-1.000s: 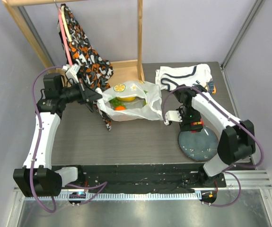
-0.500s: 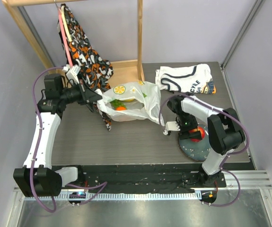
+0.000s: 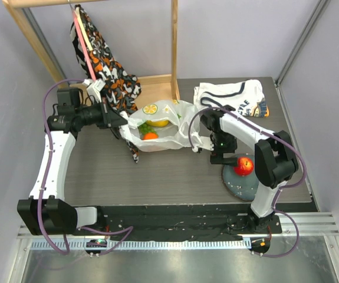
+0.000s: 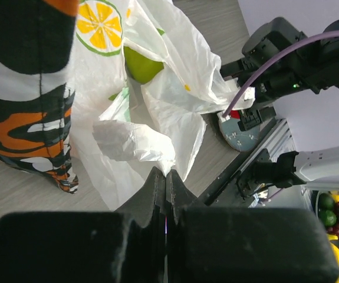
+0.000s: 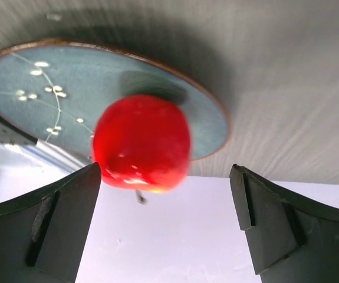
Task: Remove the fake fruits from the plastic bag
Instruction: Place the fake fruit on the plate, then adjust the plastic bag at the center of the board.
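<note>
Left gripper [image 4: 166,177]: clamped shut on plastic bag [image 4: 175,76] edge.
Right gripper [image 5: 165,170]: wide open, holding nothing; red apple [image 5: 141,143] sits on plate [image 5: 28,82].
Next: orange [image 3: 150,135] lies in the bag, to the free right gripper's left.

Probably a robot lab: arms [image 3: 50,171] bolted to walled table [image 3: 157,171] (aluminium rail [image 3: 310,219]).

Red apple [image 3: 243,165] sits on plate [image 3: 240,186]; orange [image 3: 150,135] inside plastic bag [image 3: 182,125].

Glossy red apple [image 5: 141,144], crinkly plastic bag [image 4: 175,88], matt worktop [image 3: 157,171].
Apple smooth and shiny on a glazed speckled plate [image 5: 39,88]; bag thin, translucent, creased; worktop dull grey wood grain.
</note>
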Robot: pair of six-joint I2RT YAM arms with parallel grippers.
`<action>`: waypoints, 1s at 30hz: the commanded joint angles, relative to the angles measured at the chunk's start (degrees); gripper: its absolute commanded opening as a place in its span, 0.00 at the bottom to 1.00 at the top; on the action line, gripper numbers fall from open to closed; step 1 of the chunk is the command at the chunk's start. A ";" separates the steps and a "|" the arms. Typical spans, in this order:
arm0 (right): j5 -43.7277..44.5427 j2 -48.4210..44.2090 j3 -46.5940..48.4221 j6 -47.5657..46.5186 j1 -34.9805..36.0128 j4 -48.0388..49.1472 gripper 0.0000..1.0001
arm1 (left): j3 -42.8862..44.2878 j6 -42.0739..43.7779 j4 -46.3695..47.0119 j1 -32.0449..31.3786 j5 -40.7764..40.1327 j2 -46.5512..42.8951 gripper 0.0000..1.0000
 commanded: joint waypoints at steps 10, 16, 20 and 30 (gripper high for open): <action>-17.54 -14.86 21.10 -2.09 2.04 -4.03 0.95 | -5.63 -4.72 5.29 -3.01 0.75 -4.35 0.00; -31.08 -12.58 27.97 5.91 4.23 7.29 0.65 | -5.19 3.35 -1.47 -2.49 -1.53 -4.35 0.00; -33.30 -10.04 27.09 15.64 8.36 15.92 0.04 | -5.46 2.13 -2.09 -0.03 0.22 -5.31 0.00; -23.39 0.59 23.13 39.81 19.00 36.56 0.01 | -9.06 -1.65 2.48 0.15 2.07 -5.40 0.00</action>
